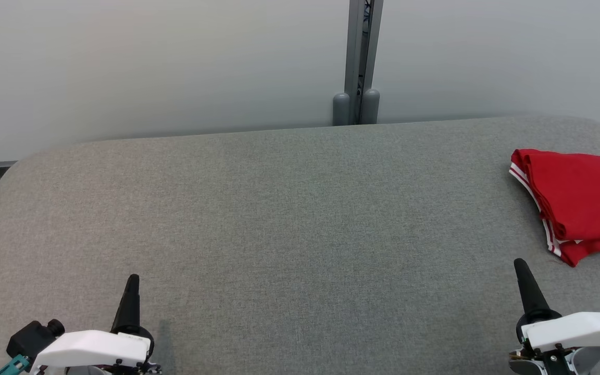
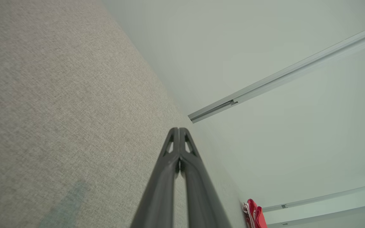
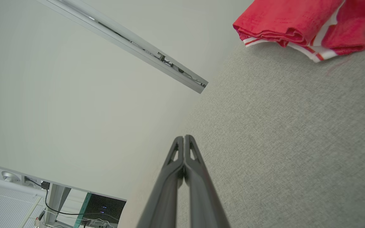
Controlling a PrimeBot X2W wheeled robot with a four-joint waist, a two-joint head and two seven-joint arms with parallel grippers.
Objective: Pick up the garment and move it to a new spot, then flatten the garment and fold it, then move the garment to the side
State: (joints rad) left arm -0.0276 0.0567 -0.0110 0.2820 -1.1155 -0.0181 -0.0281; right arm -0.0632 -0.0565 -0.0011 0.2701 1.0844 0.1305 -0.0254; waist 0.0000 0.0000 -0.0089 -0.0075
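- The garment point(image 1: 576, 200), a red jersey with white-striped trim, lies folded on the grey fabric desk point(image 1: 279, 234) at its far right. Its right part is cut off by the edge of the head view.
- As far as it shows, its long axis runs across the desk from left to right. The trimmed edge faces left and toward the robot.
- The head view shows a black print on the garment's top face, at the picture's edge.
- The right wrist view shows the garment from the side as stacked folded layers, with white and red trim at the bottom. It also shows a dark screen point(image 3: 105, 210) and cables beyond the desk.
- In the left wrist view the garment is a small red sliver far along the desk.
- The left gripper point(image 1: 132, 284) and right gripper point(image 1: 520, 266) hover above the desk at the near edge, fingers clenched on nothing. The right gripper is near the garment without touching it.
- A grey metal post point(image 1: 362, 57) stands behind the desk against the pale wall.
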